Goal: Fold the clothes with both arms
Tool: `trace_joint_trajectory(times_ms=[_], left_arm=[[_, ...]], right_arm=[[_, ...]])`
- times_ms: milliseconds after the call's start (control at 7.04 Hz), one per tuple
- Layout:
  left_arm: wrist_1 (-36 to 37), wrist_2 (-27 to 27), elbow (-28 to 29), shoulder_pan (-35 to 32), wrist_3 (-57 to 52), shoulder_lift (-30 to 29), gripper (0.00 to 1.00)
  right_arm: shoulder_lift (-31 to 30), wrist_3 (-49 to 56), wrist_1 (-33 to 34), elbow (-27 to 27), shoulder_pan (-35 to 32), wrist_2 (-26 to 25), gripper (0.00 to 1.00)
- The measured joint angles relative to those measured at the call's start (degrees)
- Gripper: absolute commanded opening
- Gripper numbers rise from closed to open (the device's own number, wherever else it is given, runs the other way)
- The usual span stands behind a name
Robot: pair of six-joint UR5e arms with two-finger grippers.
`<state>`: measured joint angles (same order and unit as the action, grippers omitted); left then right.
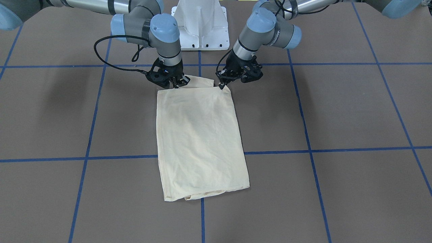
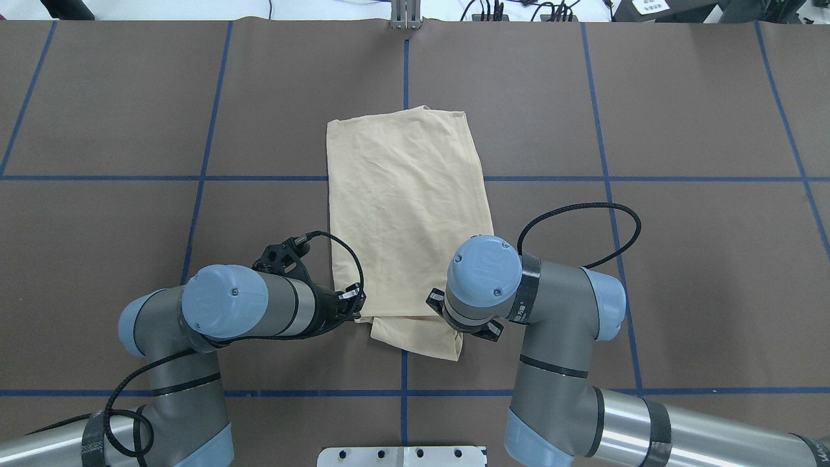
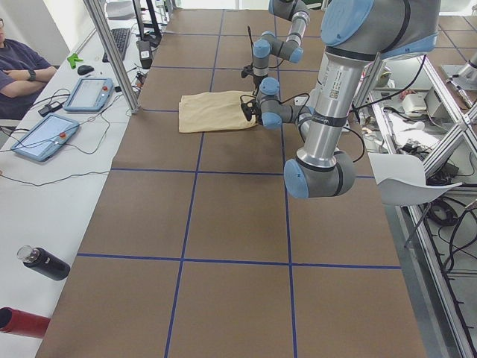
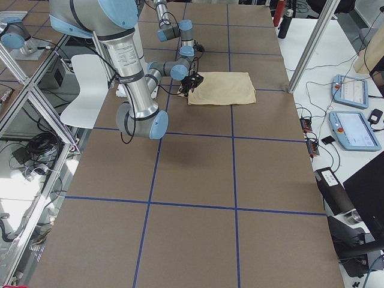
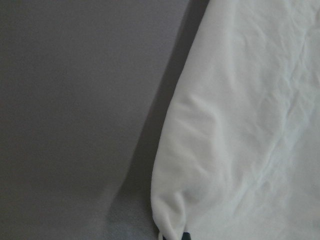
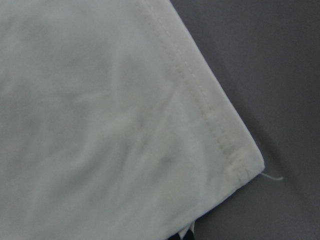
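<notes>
Left claw (image 1: pixel 221 85) pinching shirt (image 1: pixel 199 141) corner, right claw (image 1: pixel 176 84) pinching the other

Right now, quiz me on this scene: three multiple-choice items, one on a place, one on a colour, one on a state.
1. The left claw and right claw are at the shirt's
A. end nearest the base
B. end farthest from the base
C. long sides, midway

2. The shirt is
A. navy
B. red
C. cream-yellow

3. The shirt is
A. hanging in the air
B. folded to an oblong on the table
C. spread out with sleeves wide

Answers:
1 A, each claw is at a shirt corner on the base side.
2 C, the cloth shows pale cream-yellow in the front and overhead views.
3 B, it lies as an oblong with a flap sticking out at the base end.
</notes>
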<state>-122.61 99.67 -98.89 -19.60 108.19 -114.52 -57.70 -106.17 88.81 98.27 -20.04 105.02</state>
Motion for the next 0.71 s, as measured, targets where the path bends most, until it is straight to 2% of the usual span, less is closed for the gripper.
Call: trace_joint_trajectory(times_ms=[426,710], left_arm=[[0.0,0.42,-0.64,-0.04,-0.13,0.08,0.0],[0.16,2.74,-3.23,-0.24,-0.63,1.13,0.0]], right_arm=[[-0.79,0.0,0.31,3.19,-0.89,0.85,0.0],[-1.79,0.0,1.1,5.19,-0.66,1.11,0.0]])
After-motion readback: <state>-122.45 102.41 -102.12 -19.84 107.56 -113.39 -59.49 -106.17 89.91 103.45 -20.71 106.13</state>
